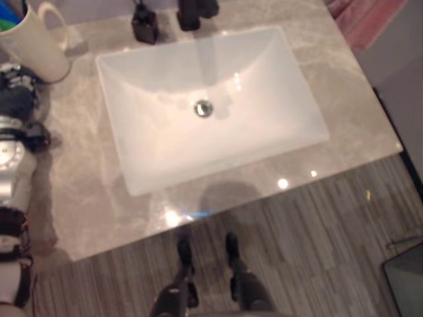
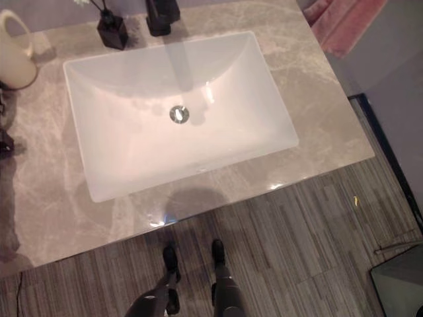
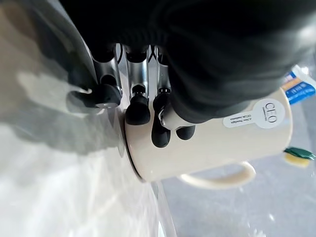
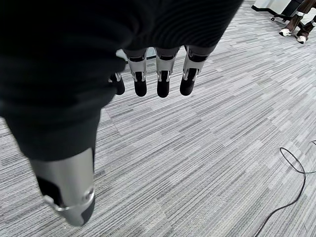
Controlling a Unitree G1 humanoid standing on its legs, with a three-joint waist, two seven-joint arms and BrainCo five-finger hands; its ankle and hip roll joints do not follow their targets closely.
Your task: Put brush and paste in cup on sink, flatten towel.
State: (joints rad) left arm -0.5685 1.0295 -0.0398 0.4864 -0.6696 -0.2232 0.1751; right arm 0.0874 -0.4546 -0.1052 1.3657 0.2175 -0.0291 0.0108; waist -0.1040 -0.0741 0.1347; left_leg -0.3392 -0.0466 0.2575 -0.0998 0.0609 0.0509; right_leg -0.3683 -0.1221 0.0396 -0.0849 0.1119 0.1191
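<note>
A white sink (image 2: 178,112) is set in the grey marble counter (image 2: 317,125). A cream cup (image 2: 14,59) stands at its far left corner. A pink towel (image 2: 344,20) lies at the far right.

Pink towel (image 2: 344,23) cut off at the edge.

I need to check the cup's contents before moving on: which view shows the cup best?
The left wrist view: the whole cup with handle, the left hand against it, items poking from its mouth. Both eye views catch it at the counter's far left corner, partly cut off.

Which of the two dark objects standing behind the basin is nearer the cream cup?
The small square bottle, left of the taller dark tap. It stands nearer the cup, where the left hand is.
</note>
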